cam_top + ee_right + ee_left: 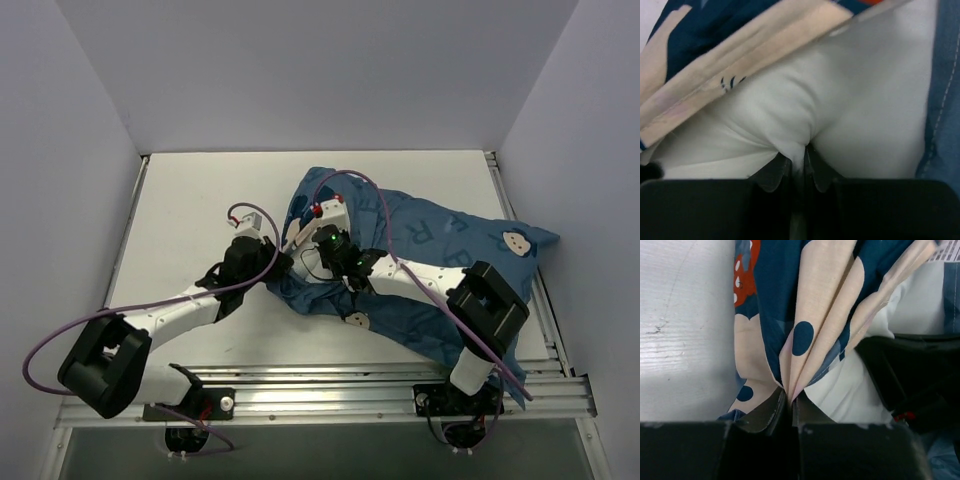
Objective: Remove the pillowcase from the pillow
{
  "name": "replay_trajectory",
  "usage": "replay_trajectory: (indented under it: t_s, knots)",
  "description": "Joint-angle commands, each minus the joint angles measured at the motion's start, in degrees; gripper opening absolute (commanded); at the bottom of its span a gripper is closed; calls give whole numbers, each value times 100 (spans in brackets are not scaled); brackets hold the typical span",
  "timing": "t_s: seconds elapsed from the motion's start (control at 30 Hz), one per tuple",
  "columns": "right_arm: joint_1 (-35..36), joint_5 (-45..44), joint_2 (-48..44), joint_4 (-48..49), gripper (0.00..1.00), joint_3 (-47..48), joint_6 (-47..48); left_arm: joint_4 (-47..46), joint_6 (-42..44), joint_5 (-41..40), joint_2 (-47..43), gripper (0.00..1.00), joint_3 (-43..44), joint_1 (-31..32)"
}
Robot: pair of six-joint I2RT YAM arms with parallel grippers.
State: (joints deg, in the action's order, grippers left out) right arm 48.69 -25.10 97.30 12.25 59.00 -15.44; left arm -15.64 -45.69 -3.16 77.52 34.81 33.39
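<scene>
At the near rail of the bench [180, 200], a corner of the pillowcase [440, 240] is draped beside the right arm's base. Further in, the left pincer [789, 401] is clamped shut on a pleated gather of printed cloth at the case's mouth. The right pincer [802, 159] is closed on a fold of the white pillow [865, 100], which sits inside the case and is bared only at the opening.

The step is judged to be the drawing apart. Cloth and pillow should be pulled in opposite senses along the case's length, slowly, so that neither thin pinch is lost. From above the pillow can hardly be made out, so most of it is probably inside.

Beyond, the bulk of the case lies toward the far right, partly under the right arm, which should be kept raised lest cloth be pinned.
</scene>
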Motion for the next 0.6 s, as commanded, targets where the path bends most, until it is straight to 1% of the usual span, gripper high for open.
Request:
replay_trajectory:
  t_s: [0.0, 0.17, 0.23, 0.33, 0.4, 0.43, 0.47, 0.57]
  knots:
    - [-491, -241, 150, -372, 0, -424, -398, 385, 8, -202, -430, 9, -150, 27]
    - [-588, -136, -395, -522, 0, -591, -407, 878, 34, -712, -913, 13, -185, 19]
    - [-684, 22, -772, -575, 0, -688, -424, 1132, 51, -887, -1088, 17, -176, 19]
    - [-860, 461, -1317, -619, 0, -732, -442, 1344, 95, -1134, -1212, 18, -202, 10]
    - [-948, 725, -1720, -636, 0, -724, -442, 1397, 78, -1126, -1195, 18, -220, 10]
    - [-992, 1057, -1836, -610, 0, -706, -433, 1371, 69, -1091, -1143, 18, -246, 1]
    - [-1027, 1173, -1950, -566, 0, -671, -451, 1344, 60, -1056, -1107, 18, -264, 10]
    - [-1063, 1464, -2250, -522, 0, -478, -547, 1160, -237, -705, -932, 22, -360, 62]
